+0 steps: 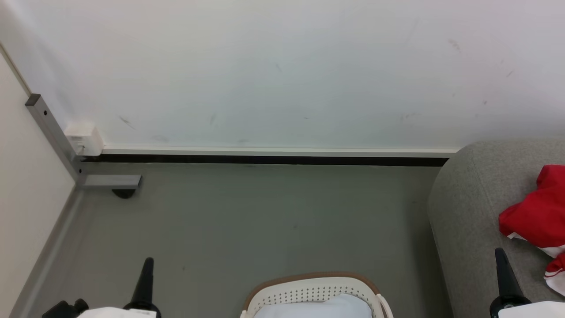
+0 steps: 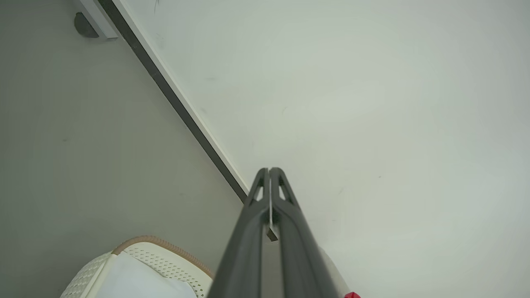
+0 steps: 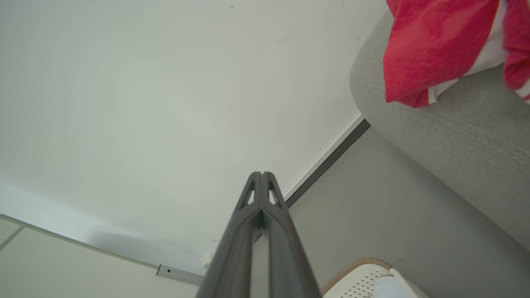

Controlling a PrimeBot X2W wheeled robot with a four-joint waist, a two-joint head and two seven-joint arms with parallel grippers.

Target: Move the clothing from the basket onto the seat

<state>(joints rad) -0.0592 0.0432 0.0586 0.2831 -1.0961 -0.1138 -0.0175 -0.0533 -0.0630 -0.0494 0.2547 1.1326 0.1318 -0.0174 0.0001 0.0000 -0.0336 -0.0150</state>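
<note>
- Currently the left hand (image 1: 148,261) sits left of the basket (image 1: 309,277). Its fingers are pressed together, narrow, and it is holding nothing. The tip points up over the bare floor (image 1: 265,221).
- The right hand (image 1: 499,251) is right of the basket, also pinched tight and empty, with its tip in front of the seat (image 1: 468,198).
- The basket stands on the floor between the two hands. Just its far rim is in frame: a brown woven edge over a holed white wall.
- A white cloth (image 1: 318,307) lies inside the basket, against the far wall.
- The clothing (image 1: 536,216) is red with white trim, bunched on top of the seat. It is right of the basket and well apart from it, and near the right hand's tip without touching it.
- The seat is grey with a rounded corner. It is right of the basket, with a strip of floor between them.
- The wall (image 1: 282,66) is pale and runs beyond the basket, with a dark skirting (image 1: 265,160) along its foot.
</note>
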